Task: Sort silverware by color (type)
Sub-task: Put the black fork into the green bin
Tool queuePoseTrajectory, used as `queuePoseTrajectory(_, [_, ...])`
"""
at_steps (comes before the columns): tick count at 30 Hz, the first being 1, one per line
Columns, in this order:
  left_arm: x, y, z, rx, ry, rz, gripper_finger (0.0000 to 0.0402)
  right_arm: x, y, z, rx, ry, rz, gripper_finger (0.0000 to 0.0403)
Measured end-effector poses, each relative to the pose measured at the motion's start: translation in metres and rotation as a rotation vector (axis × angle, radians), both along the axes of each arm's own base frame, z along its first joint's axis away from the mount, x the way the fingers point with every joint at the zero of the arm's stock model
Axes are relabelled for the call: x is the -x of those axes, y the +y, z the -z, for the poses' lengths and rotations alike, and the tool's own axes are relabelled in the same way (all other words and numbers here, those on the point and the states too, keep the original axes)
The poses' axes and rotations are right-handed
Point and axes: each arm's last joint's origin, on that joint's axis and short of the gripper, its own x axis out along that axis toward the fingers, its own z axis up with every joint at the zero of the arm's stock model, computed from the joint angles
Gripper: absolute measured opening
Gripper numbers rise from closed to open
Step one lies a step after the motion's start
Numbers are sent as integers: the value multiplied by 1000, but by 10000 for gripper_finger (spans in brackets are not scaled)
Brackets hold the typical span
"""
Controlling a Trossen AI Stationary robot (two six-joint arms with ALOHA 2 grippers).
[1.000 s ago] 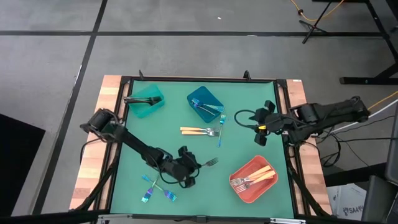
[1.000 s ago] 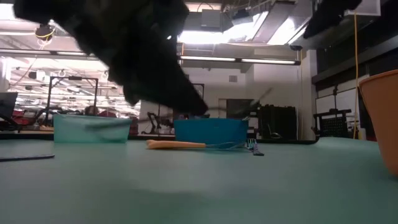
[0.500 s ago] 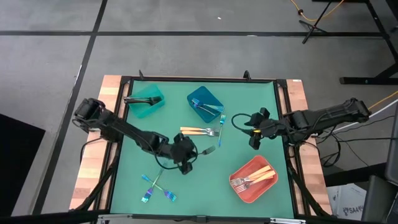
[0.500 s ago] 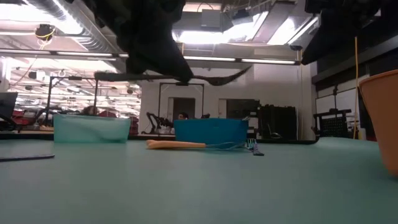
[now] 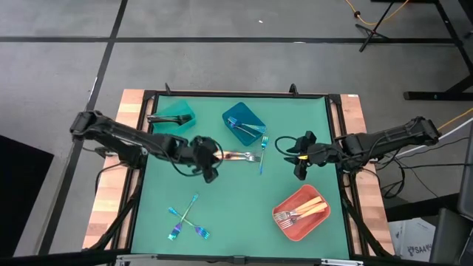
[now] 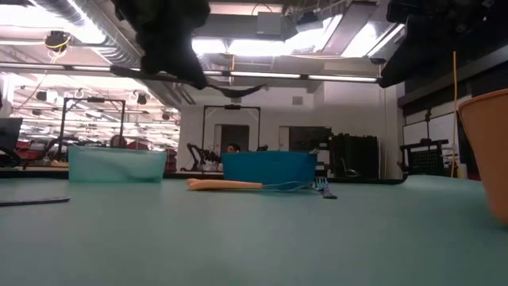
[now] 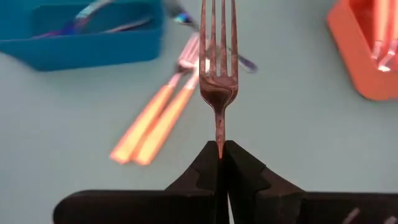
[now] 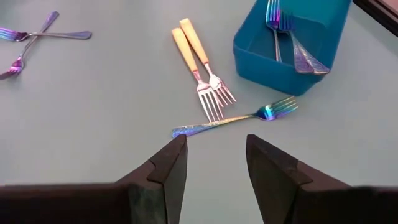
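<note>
My left gripper (image 5: 214,157) hangs above the table's middle, shut on a dark fork (image 7: 217,74) whose tines point away from it. My right gripper (image 8: 214,146) stands open above the table at the right (image 5: 299,168); an iridescent fork (image 8: 236,120) lies flat on the mat just ahead of its fingers. Two gold-handled forks (image 5: 236,156) lie side by side beside the iridescent fork. Two more iridescent forks (image 5: 185,220) lie crossed near the front left. My left gripper pinches the dark fork's thin handle (image 7: 219,146) between its two fingers, a short way behind the head. The fork runs on along the fingers and sticks out forward. The fingers slant downward. The fork is lifted clear of the mat (image 6: 238,90).
A teal bin (image 5: 174,120) with a dark fork stands at the far left. A blue bin (image 5: 244,123) with iridescent forks stands at the far middle. A coral bin (image 5: 301,211) with gold-handled forks stands at the near right. A raised black frame (image 5: 236,94) edges the green mat.
My left gripper has risen and gone toward the table's far edge with the dark fork, which stays clear of the mat. My right gripper has sunk a little and edged toward the iridescent fork, still open.
</note>
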Motion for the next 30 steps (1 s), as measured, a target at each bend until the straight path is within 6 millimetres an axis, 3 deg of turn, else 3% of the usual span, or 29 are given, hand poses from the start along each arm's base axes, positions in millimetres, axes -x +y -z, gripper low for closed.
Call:
queuePoseTrajectory(11, [41, 55, -22, -114, 146, -71, 9, 0, 0, 0, 0, 0, 0, 154])
queuePoseTrajectory(30, [76, 136, -20, -343, 471, -34, 9, 0, 0, 0, -1, -4, 3, 154])
